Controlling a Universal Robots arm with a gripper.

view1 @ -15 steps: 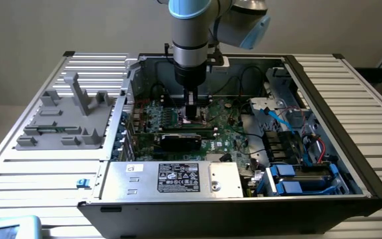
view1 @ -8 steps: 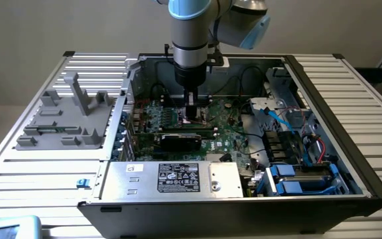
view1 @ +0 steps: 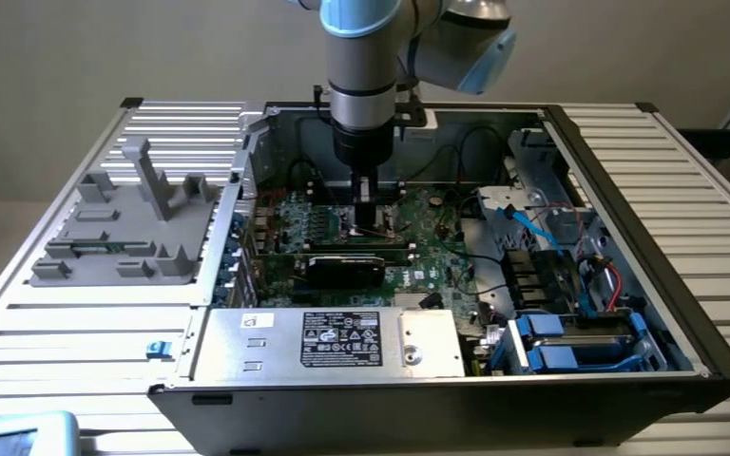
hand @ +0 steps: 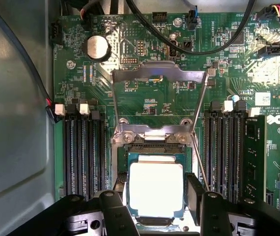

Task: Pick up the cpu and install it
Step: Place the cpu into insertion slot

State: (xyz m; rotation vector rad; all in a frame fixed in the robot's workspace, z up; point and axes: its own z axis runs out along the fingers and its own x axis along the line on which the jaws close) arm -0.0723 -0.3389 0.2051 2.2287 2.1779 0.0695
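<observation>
My gripper [hand: 155, 196] is part-way closed, its two black fingers [hand: 195, 192] pressed on opposite edges of the cpu [hand: 155, 187] — a small flat square chip with a bright silver metal top and a thin green rim. I hold it at the socket on the green motherboard [hand: 145, 105]; whether it is seated or just above, I cannot tell. I judge the chip light and stiff, slick on top and fragile underneath, so those bare edges are the place to hold it, gently.

The hinged silver load plate [hand: 157, 73] stands flipped open. The thin steel socket lever [hand: 199, 162] runs close beside one finger, and black memory slots [hand: 83, 152] flank the socket. A black cable [hand: 189, 48] loops beyond the plate. In the exterior view, the black graphics card [view1: 346, 268] lies just beside my gripper.
</observation>
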